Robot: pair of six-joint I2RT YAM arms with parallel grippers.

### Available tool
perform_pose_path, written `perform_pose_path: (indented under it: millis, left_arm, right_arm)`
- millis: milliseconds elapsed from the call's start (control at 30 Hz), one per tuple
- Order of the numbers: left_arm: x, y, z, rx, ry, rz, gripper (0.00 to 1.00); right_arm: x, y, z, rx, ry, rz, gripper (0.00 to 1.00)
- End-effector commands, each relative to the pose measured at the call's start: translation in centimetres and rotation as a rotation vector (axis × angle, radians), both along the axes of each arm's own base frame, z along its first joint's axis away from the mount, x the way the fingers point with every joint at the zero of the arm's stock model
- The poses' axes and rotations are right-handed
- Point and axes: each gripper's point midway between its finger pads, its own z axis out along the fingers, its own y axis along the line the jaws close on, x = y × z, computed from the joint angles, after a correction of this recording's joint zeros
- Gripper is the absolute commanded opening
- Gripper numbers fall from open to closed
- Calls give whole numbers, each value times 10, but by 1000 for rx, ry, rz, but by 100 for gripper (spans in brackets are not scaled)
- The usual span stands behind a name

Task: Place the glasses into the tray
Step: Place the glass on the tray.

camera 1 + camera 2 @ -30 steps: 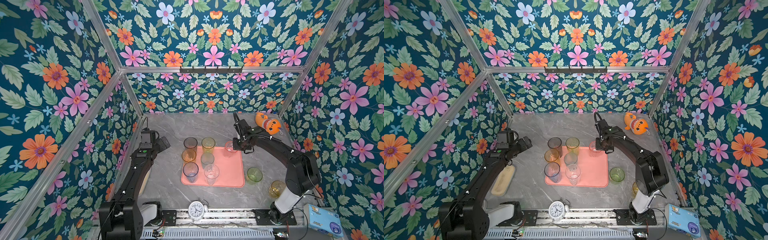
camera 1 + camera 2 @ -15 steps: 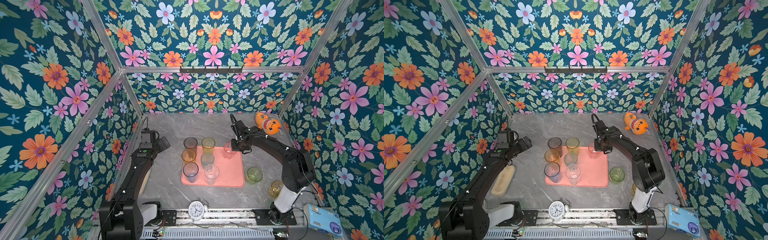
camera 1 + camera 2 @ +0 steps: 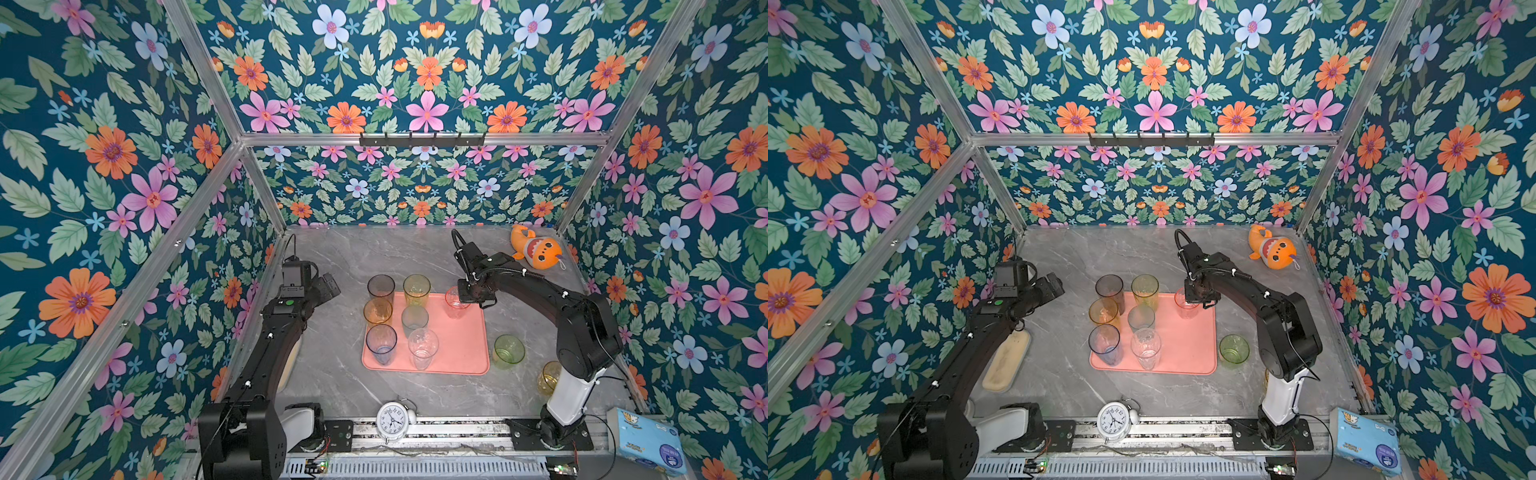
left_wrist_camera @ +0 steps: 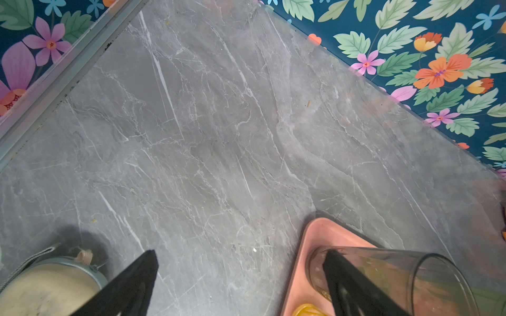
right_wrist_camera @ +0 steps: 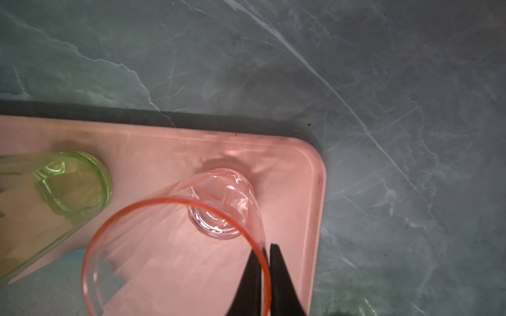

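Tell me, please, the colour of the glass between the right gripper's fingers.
Pink glass, clearest in the right wrist view.

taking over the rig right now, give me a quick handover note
Left gripper: jaws open, empty, above the table by the tray's far left corner.
Right gripper: jaws pinching the rim of the pink glass, which stands in the tray's far right corner.
Done: seven on the tray: grey glass, yellow glass, amber glass, teal glass, blue glass, clear glass, plus the pink one.
Left: let go of the pink one, then move the green glass and the golden glass, both on the table right of the tray, the golden one by the right arm's base.
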Motion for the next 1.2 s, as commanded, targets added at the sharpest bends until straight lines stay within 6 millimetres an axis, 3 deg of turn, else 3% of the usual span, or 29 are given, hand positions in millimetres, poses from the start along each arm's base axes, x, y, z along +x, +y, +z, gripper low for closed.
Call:
perform_pose_path:
  millis: [0,200,433,667,733,867,933,1167]
  left_arm:
    - [0,1,1,15,-5,-5,97]
    - [-1,1,0,18,-3,-9,97]
    - [1,1,1,14,-6,-12,97]
    - [1,1,2,17,-7,-11,97]
    - [2,1,1,17,-6,-10,97]
    - [2,1,0,16,-6,-7,97]
    - [3,1,-1,10,-5,-7,97]
    - [9,0,-1,-1,-29,3,96]
  right_arm:
    - [0,-5,1,-36,1,-5,19]
    - [2,-4,11,-33,-15,-1,24]
    - [2,-7,37,-43,-42,23,34]
    - [-7,-18,81,-43,-116,29,37]
    - [-14,-23,101,-28,-161,24,38]
    - [-31,-27,117,25,-206,24,41]
    - [-40,-29,118,55,-222,30,45]
    - [-72,-63,108,67,-236,-47,50]
